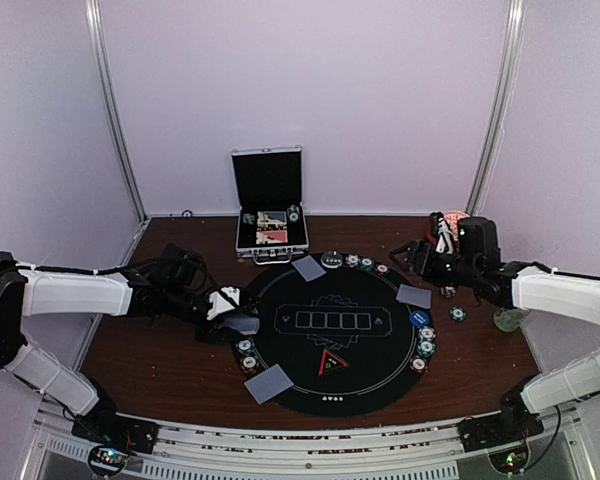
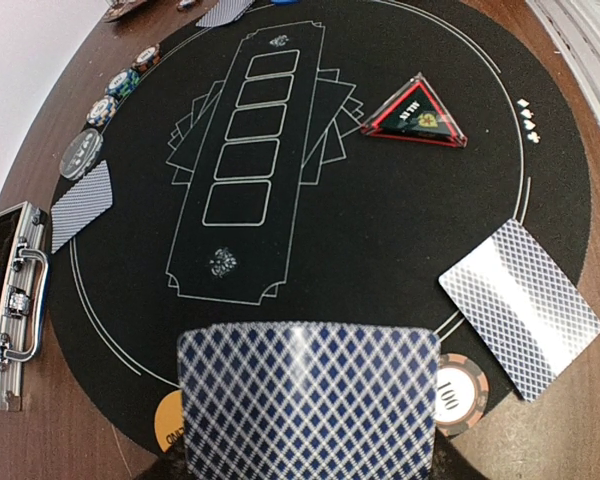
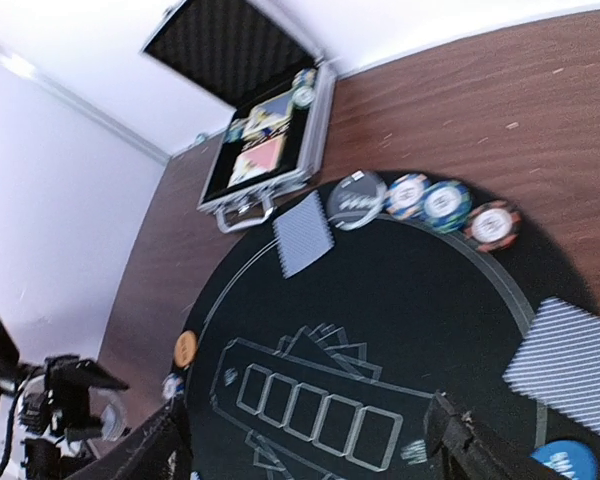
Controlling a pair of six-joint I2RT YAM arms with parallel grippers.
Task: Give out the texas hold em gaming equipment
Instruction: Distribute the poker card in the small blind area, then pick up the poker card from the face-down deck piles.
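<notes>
Card in grip (image 2: 310, 400): grey-blue diamond back up, low over the left rim of the mat (image 1: 380, 385).
Left fingers (image 1: 238, 318): part open, holding that card by opposite edges; mostly hidden under it in the left wrist view.
Orange button (image 2: 168, 420): on the mat's left rim, partly covered by the held card.
Chip marked 100 (image 2: 462, 392): on the same rim, just beside the held card's other corner.
Far card (image 1: 308, 267): face down on the mat's far rim, near the case.
Right card (image 1: 414, 295): face down on the right rim.
Near-left card (image 1: 269, 383): face down, lying across the mat's edge.
Far chips (image 3: 448, 205): three striped chips in a row along the far rim, touching or nearly so.
Clear disc (image 3: 357, 198): at the left end of that row, beside the far card.
Blue button (image 1: 418, 318): on the right rim, just below the right card.
Right-rim chips (image 1: 425, 348): three in an arc after the blue button.
Loose chip (image 1: 458, 314): off the mat, on the counter (image 1: 160, 350) to its right.
Right fingers (image 3: 458, 440): spread wide, nothing between them, above the mat's right side.
Triangle marker (image 2: 415, 118): red-edged, flat on the mat, apart from the five printed outlines.
Case (image 1: 270, 210): silver, lid up, on the counter just behind the mat; some chips and packs inside.
</notes>
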